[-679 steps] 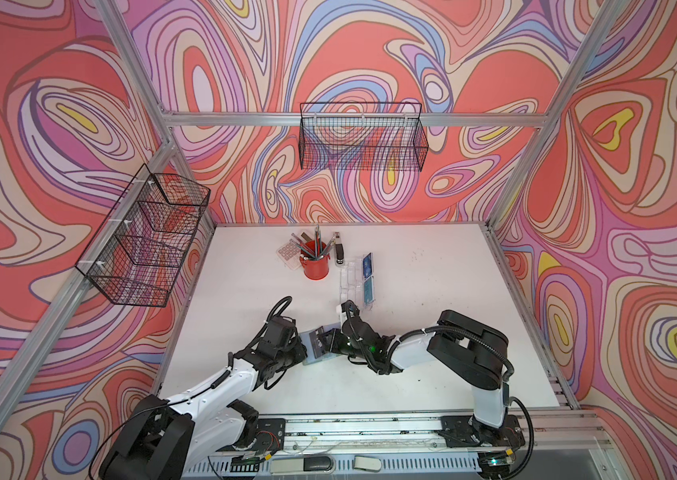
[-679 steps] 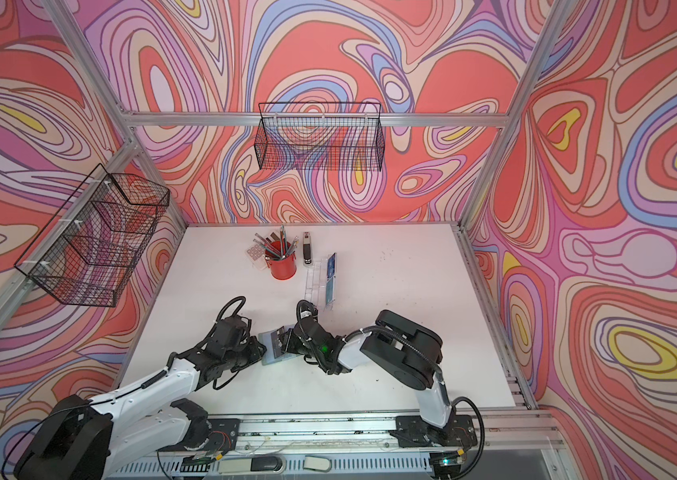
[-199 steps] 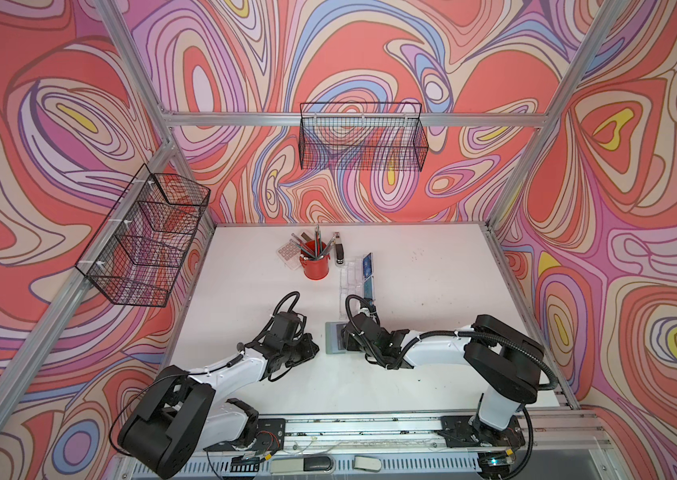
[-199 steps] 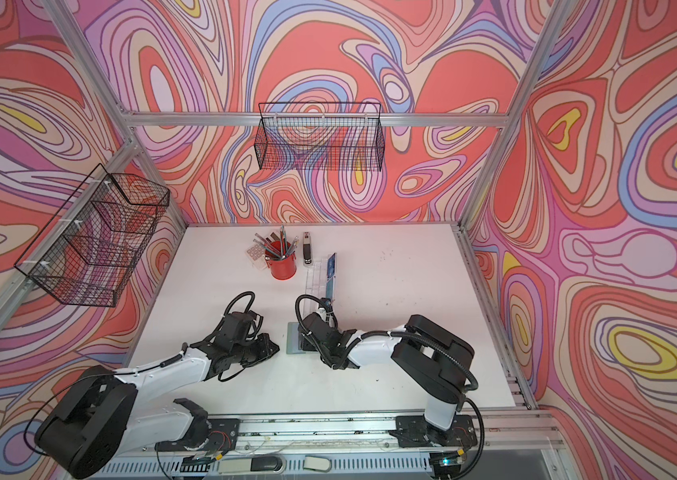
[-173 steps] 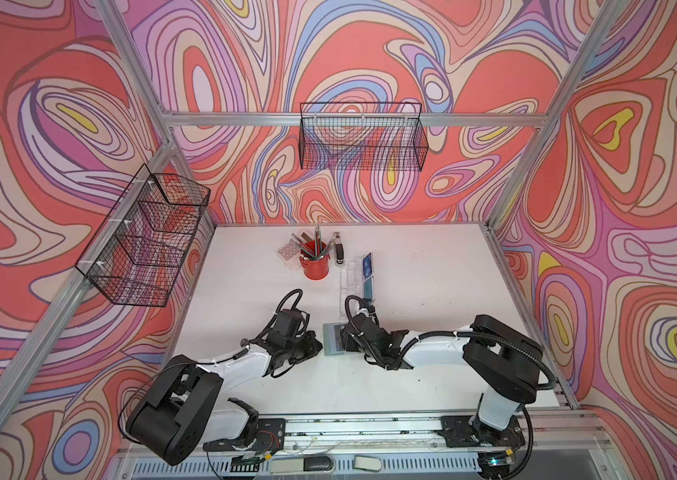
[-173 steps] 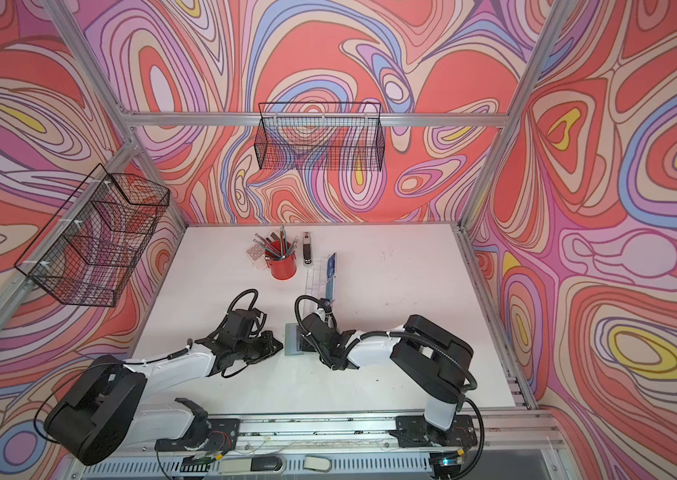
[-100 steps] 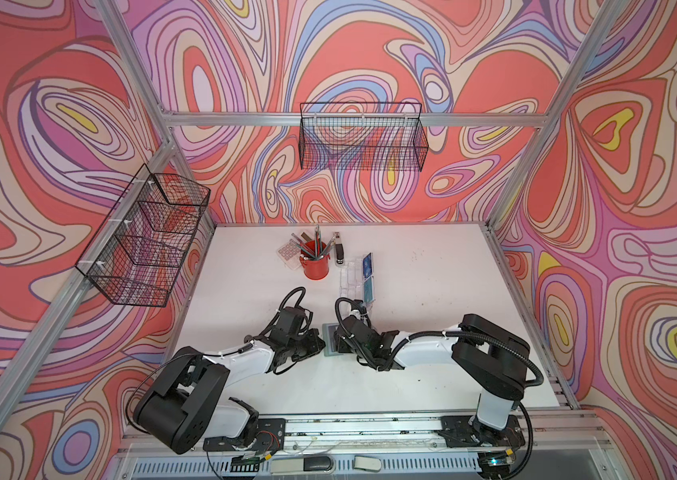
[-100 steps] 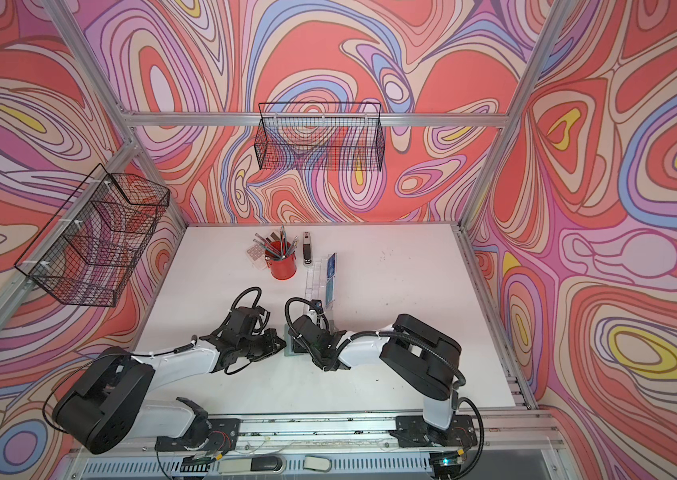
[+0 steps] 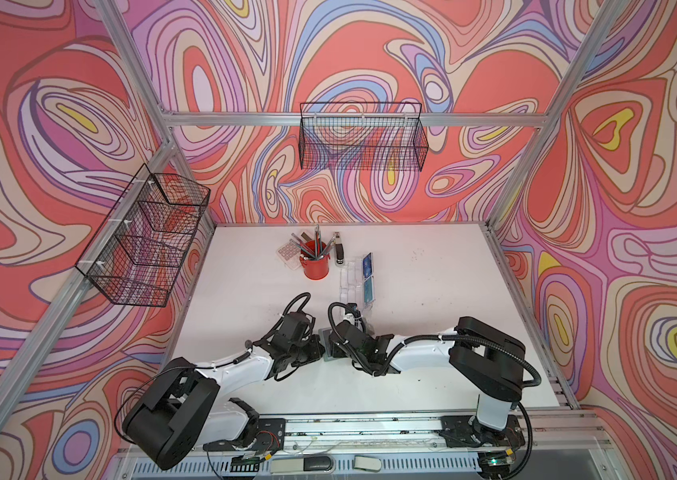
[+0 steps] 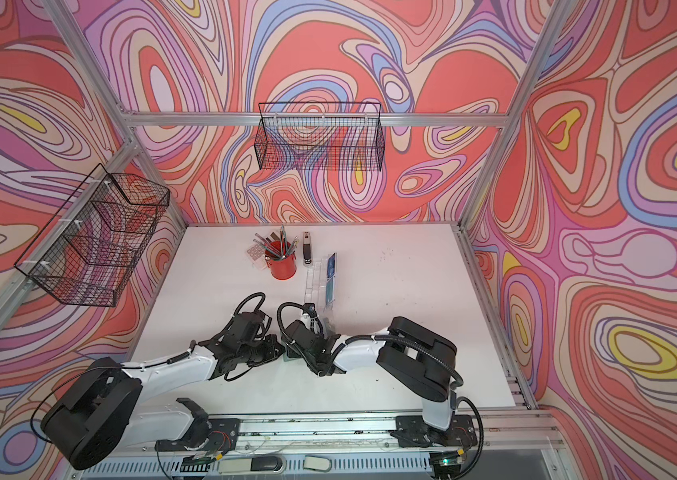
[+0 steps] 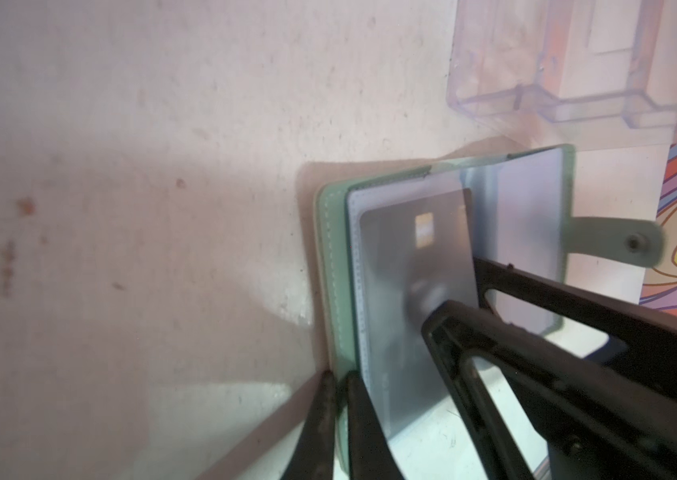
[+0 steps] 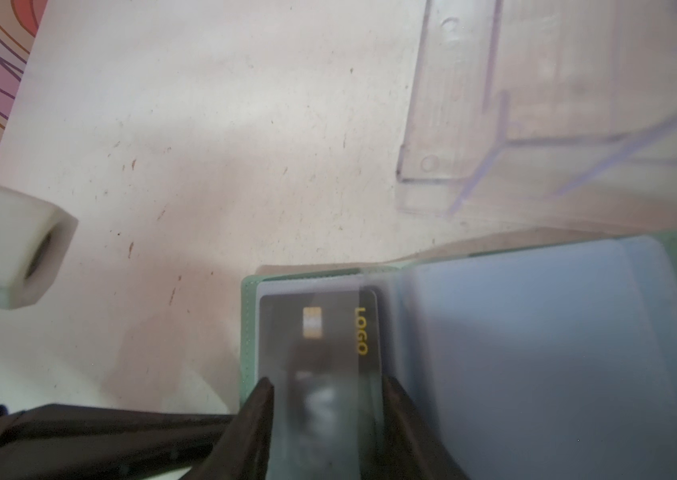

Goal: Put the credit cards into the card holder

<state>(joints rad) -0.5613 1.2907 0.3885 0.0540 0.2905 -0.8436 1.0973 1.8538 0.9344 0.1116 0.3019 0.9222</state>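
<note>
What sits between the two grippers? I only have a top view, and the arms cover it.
Observer: The left wrist view shows the card holder open, a dark grey card behind its clear sleeve.
Reviewer: Is either gripper holding it?
Observer: The left gripper is shut on the holder's green cover edge.
Reviewer: And the right?
Observer: The right wrist view shows the right gripper with jaws apart, one either side of the card; a pinch can't be confirmed.

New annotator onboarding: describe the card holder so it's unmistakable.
On the white table, look toward the front middle. The card holder lies open there, pinched by the left gripper. Unlike the clear acrylic stand behind, it is a sage-green booklet with a snap strap.
</note>
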